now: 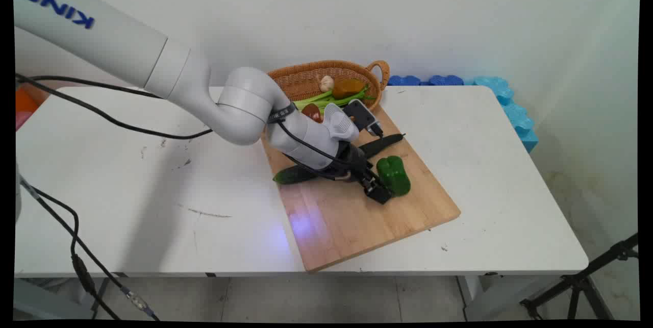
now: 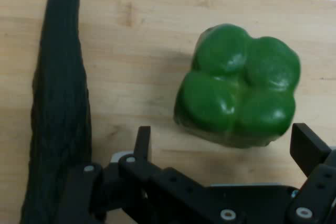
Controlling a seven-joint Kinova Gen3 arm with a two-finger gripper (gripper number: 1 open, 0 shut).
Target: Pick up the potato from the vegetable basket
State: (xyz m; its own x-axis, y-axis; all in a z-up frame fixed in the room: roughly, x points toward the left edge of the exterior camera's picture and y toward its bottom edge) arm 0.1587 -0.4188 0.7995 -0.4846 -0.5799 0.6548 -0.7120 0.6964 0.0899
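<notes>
A green bell pepper [image 1: 394, 175] [image 2: 239, 87] lies on a wooden cutting board [image 1: 357, 216] [image 2: 136, 77]. My gripper [image 1: 378, 190] [image 2: 226, 142] hangs low right beside the pepper, open, with the pepper just ahead of the gap between its fingers. A long dark cucumber [image 1: 296, 175] [image 2: 58, 114] lies across the board just beside the gripper, partly hidden under my wrist in the main view.
A wicker basket [image 1: 375, 70] at the board's far end holds green stalks [image 1: 326, 97], a garlic bulb [image 1: 326, 83], a brown vegetable [image 1: 348, 87] and a reddish one [image 1: 312, 112]. Blue foam blocks [image 1: 505, 103] line the table's far right edge.
</notes>
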